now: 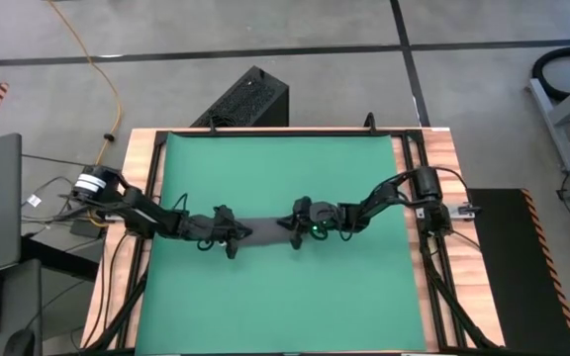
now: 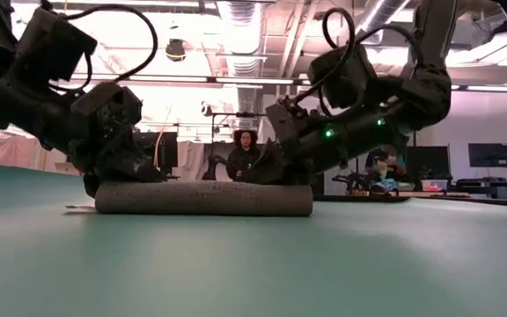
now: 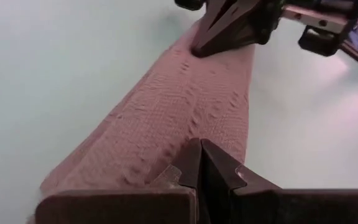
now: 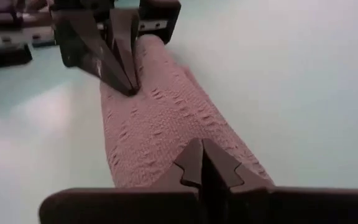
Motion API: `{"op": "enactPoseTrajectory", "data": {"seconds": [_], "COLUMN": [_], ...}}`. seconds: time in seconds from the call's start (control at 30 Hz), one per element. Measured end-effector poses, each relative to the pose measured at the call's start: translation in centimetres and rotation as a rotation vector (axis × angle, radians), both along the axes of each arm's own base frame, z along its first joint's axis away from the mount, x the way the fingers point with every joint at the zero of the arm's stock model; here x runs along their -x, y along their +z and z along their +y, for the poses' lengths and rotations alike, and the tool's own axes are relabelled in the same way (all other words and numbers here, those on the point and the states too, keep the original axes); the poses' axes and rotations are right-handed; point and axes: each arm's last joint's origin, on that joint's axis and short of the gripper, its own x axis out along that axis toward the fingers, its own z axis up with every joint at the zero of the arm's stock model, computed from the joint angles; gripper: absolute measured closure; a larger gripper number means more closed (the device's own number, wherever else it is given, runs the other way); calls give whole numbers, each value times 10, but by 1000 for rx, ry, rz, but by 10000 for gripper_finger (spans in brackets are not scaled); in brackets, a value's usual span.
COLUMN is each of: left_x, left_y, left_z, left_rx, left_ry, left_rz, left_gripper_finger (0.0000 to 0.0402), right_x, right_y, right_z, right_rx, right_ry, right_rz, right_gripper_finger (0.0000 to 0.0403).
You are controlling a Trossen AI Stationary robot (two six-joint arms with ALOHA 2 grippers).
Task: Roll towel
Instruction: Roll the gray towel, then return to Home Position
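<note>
The dark grey towel lies as a tight roll on the green mat, its length running left to right near the middle. My left gripper is shut at the roll's left end, and my right gripper is shut at its right end. The two point toward each other along the roll. Each wrist view shows its own shut fingers low in the picture, with the other gripper at the towel's far end. My left gripper has its shut fingertips down on the top of the roll near its left end, where the cloth wrinkles. The fingers slant down from the table's left and lie along the roll. The roll rests on the mat. My right gripper sets its shut fingertips on the top of the roll at its right end. It comes slanting down from the table's right, along the roll. The towel stays rolled on the mat under it.
The mat covers most of the wooden table, with black rails along both sides. A black box stands beyond the far edge. A person sits in the room behind. The mat is bare in front of and behind the roll.
</note>
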Motion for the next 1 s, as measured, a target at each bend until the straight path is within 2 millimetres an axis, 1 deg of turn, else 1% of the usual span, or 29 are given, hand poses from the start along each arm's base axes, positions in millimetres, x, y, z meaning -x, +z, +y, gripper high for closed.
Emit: {"op": "enactPoseTrajectory", "data": {"seconds": [0.17,0.3,0.37,0.43,0.5,0.57,0.63,0.7,0.77,0.83,0.87,0.9,0.97,1.0], "left_x": [2,6,8,10,13,19,27,37,48,60,67,74,86,92], "left_y": [15,29,36,47,62,79,95,113,132,147,154,159,166,169], "left_z": [0,1,1,2,2,3,5,6,9,12,14,16,19,20], "left_rx": [20,28,38,79,149,186,190,177,108,-24,-78,-89,-14,-12], "left_ry": [-5,-3,3,12,25,18,8,-1,4,31,49,79,111,113], "left_rz": [-54,-95,-124,-189,-281,-377,-479,-584,-688,-769,-809,-846,-920,-939], "left_gripper_finger": [401,401,401,401,401,401,402,401,401,401,401,401,402,402], "right_x": [3,5,7,11,17,27,41,59,81,106,119,131,159,172], "right_y": [17,40,54,72,94,121,148,174,200,223,232,238,247,250], "right_z": [0,0,-1,-1,-2,-4,-7,-8,-10,-9,-9,-8,-7,-5], "right_rx": [28,64,75,73,73,72,74,73,73,76,97,133,159,149], "right_ry": [10,21,23,27,45,54,47,59,75,91,98,106,116,122], "right_rz": [9,-28,-60,-104,-148,-209,-256,-298,-349,-395,-403,-397,-364,-360], "right_gripper_finger": [377,377,377,377,377,377,377,376,376,376,376,376,376,376]}}
